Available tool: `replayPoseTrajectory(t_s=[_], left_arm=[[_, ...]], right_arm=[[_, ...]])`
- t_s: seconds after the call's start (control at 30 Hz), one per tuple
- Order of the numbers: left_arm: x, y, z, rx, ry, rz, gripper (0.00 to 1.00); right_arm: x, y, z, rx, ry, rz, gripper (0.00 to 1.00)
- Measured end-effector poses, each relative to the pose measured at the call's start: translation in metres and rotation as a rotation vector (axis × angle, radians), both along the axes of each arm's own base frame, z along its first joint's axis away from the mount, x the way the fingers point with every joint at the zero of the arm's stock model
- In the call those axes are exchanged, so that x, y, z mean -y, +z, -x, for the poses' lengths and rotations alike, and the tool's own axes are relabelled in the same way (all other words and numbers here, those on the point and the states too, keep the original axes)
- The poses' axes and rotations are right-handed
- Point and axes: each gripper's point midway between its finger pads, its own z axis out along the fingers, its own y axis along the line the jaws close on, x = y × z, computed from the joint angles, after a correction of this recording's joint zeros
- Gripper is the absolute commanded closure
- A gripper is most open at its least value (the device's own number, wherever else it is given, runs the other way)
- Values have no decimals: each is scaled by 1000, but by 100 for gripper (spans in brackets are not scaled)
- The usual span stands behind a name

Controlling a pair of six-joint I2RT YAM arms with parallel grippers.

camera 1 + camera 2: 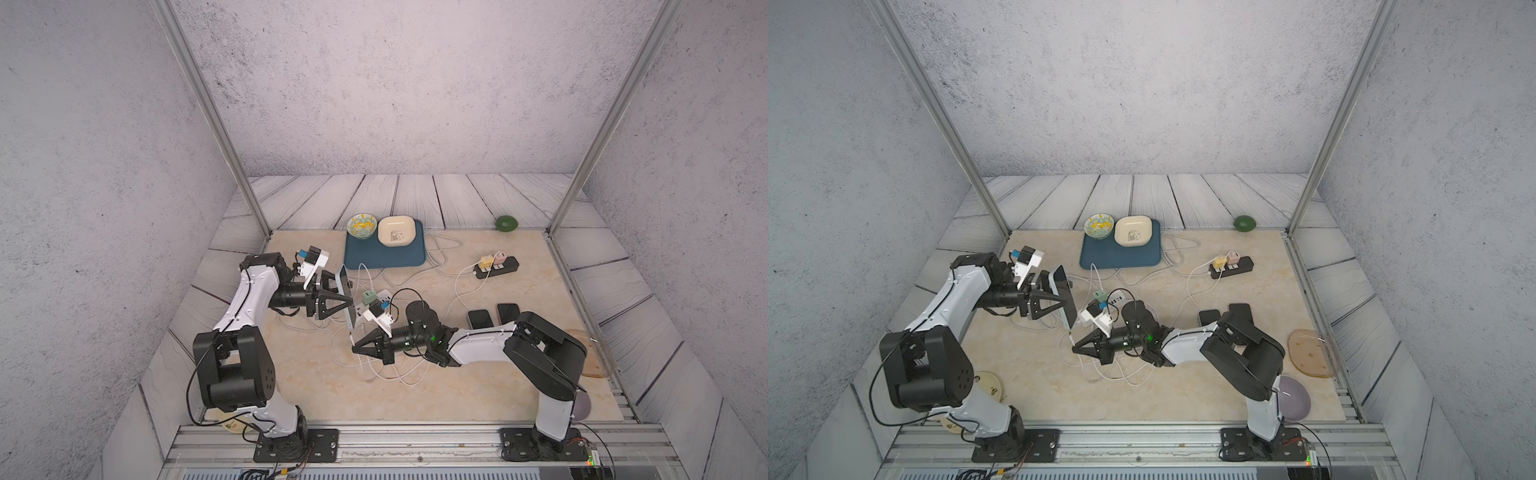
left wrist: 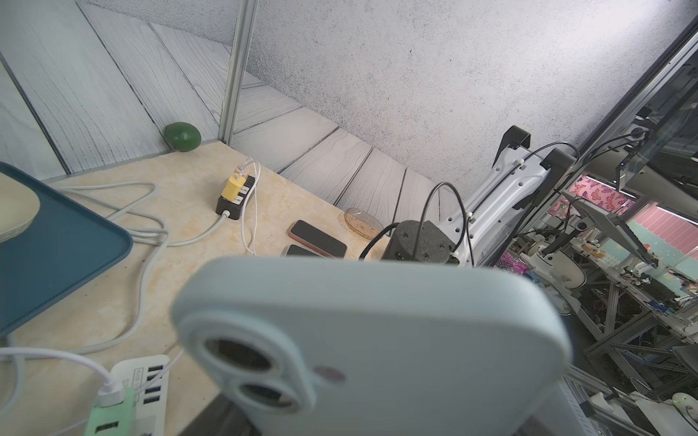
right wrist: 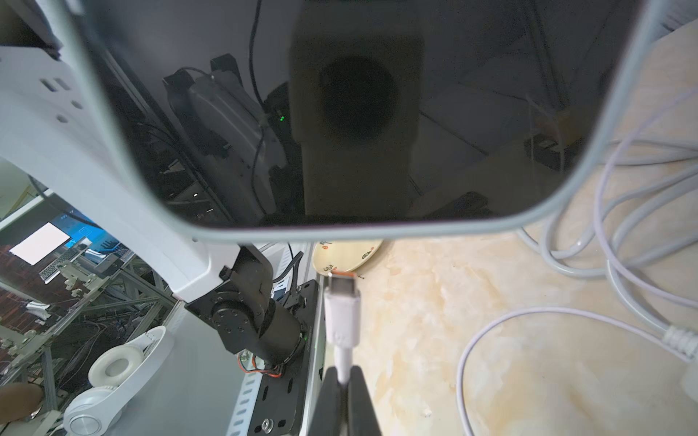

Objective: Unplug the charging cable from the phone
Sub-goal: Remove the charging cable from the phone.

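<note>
You see the phone [image 3: 453, 75] fronted in glossy dark glass, its case [image 2: 396, 321] smooth and matt, the charging cable [image 3: 342, 317] smooth white plastic, the tabletop [image 3: 434, 339] marbled stone-look.

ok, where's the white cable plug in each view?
In a top view: plug mid-frame, between phone and right tool.
In a top view: plug left of centre, same gap.
Left wrist: hidden behind the phone.
Right wrist: plug lower centre, clear of the phone's edge.
Shared landmark: the light blue phone, in all four.
</note>
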Motion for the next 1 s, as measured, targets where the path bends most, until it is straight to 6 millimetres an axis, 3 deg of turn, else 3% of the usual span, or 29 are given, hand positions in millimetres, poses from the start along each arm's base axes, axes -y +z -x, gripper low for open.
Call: replayPoseTrajectory(t_s=[0.17,0.33,0.47,0.6,0.77,0.8,1.0], left_arm=[[0,1,0,3,2,0,100],[0,2,1,9,2,-1,100],[0,2,1,9,2,-1,100],[0,2,1,11,2,-1,100],[0,3,2,19,1,-2,100],[0,3,2,20,1,-2,100],[0,3,2,28,1,-2,100]], right_arm=[[-1,-4,-9,-29,-41,5,68],[2,7,-22,-62,-72,-35,47],[13,21,-45,-89,-117,-88,37],[23,23,-61,-110,-147,-91,26],[28,26,-54,-108,-119,-51,13],[28,29,-52,-103,-111,-45,3],[27,48,-46,-59,-67,-14,1]])
